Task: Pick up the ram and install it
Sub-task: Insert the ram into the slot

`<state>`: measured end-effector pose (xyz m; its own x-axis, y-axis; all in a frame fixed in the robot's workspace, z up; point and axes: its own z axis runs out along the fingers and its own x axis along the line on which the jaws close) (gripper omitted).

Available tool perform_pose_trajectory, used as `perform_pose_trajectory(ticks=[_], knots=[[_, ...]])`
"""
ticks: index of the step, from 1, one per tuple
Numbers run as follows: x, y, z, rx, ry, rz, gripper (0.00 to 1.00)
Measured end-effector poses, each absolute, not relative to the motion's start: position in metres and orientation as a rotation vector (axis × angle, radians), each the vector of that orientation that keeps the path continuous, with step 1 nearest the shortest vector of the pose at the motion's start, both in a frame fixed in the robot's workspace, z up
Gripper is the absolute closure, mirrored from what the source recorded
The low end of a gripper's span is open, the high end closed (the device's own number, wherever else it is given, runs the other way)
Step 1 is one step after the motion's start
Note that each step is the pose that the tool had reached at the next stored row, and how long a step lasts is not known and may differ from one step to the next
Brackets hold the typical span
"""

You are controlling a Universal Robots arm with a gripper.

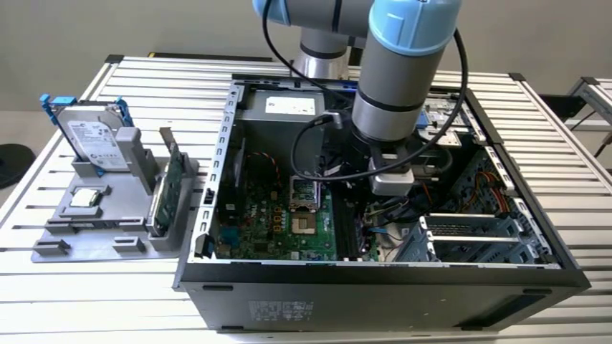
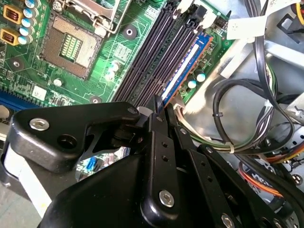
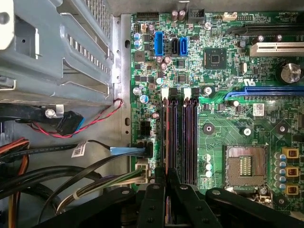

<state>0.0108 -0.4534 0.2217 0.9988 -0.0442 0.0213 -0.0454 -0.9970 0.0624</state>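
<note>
My gripper (image 3: 166, 175) hangs inside the open computer case (image 1: 383, 276), low over the black memory slots (image 3: 183, 137) of the green motherboard (image 3: 223, 123). In both wrist views its black fingers (image 2: 164, 142) stand close together on a thin upright strip, the ram (image 2: 186, 66). The ram sits edge-up along the outermost slot, the one nearest the cable bundle, and shows bluish with a pale line. From above it is a dark narrow line (image 3: 165, 137). How deep it sits in the slot I cannot tell. In the exterior view the gripper shows below the arm's wrist.
Thick cables (image 2: 247, 118) and a drive cage (image 3: 61, 52) crowd one side of the slots; the processor socket (image 3: 244, 164) lies on the other. Outside the case, on the exterior view's left, a grey holder (image 1: 105, 236) carries a hard drive (image 1: 91, 136) and a green card (image 1: 168, 197).
</note>
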Motion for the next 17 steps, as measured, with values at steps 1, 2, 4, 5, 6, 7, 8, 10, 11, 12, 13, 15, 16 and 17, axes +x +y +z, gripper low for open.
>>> perform_pose_trajectory(ticks=[1, 2, 4, 5, 6, 7, 8, 10, 11, 12, 13, 15, 16, 17], knots=[[0.0108, -0.4534, 0.2211, 3.078, -0.069, 0.031, 1.00], [0.0108, -0.4534, 0.2207, 3.078, -0.069, 0.031, 1.00], [0.0108, -0.4532, 0.2203, 3.077, -0.069, 0.031, 1.00], [0.0108, -0.4531, 0.2201, 3.078, -0.069, 0.031, 1.00], [0.0108, -0.4530, 0.2200, 3.078, -0.069, 0.031, 1.00], [0.0108, -0.4529, 0.2198, 3.078, -0.069, 0.031, 1.00], [0.0108, -0.4528, 0.2197, 3.078, -0.069, 0.031, 1.00], [0.0108, -0.4526, 0.2194, 3.078, -0.069, 0.031, 1.00], [0.0108, -0.4525, 0.2192, 3.078, -0.069, 0.031, 1.00], [0.0108, -0.4524, 0.2190, 3.078, -0.069, 0.031, 1.00], [0.0108, -0.4523, 0.2188, 3.078, -0.069, 0.031, 1.00], [0.0108, -0.4522, 0.2186, 3.078, -0.069, 0.031, 1.00], [0.0108, -0.4520, 0.2185, 3.078, -0.069, 0.031, 1.00], [0.0108, -0.4521, 0.2185, 3.078, -0.069, 0.031, 1.00]])
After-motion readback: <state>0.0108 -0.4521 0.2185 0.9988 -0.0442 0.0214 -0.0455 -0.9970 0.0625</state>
